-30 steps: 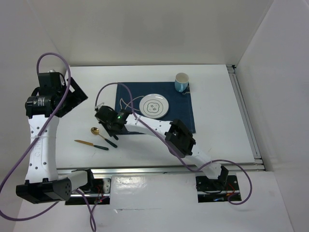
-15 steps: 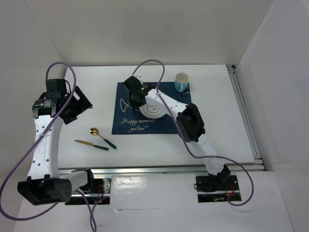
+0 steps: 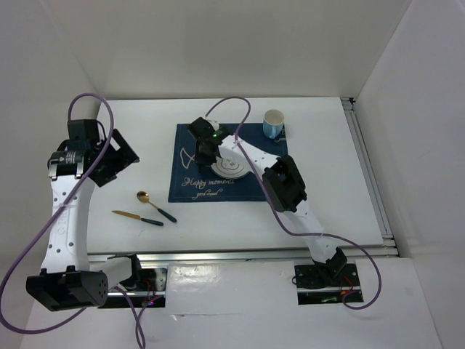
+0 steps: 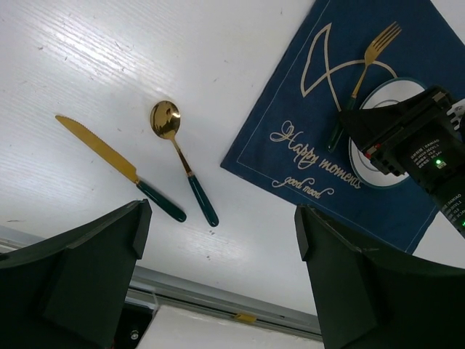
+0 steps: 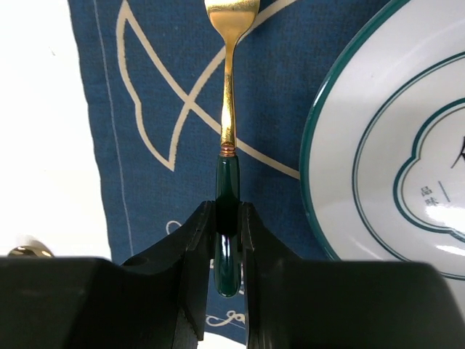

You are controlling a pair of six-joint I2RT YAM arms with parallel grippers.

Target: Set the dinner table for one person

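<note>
My right gripper [image 5: 228, 218] is shut on the green handle of a gold fork [image 5: 229, 109]. The fork points away over the navy placemat [image 5: 145, 109], just left of the white plate [image 5: 392, 145]. Whether the fork touches the cloth I cannot tell. From above, that gripper [image 3: 204, 149] sits over the mat's left half, on the white dinner table [image 3: 327, 196]. A gold spoon [image 4: 182, 156] and a gold knife [image 4: 116, 163], both green-handled, lie on the table left of the mat. My left gripper [image 4: 221, 218] hangs open above them, holding nothing.
A white and blue cup [image 3: 273, 122] stands at the mat's far right corner. Metal rails run along the table's near edge [image 3: 254, 254] and right edge [image 3: 367, 167]. White walls close in the left, back and right sides.
My right gripper has swung from beside the spoon to the mat's left half, uncovering the mat's lettering. The left arm shifted slightly to the right. Little has moved in the last half second.
</note>
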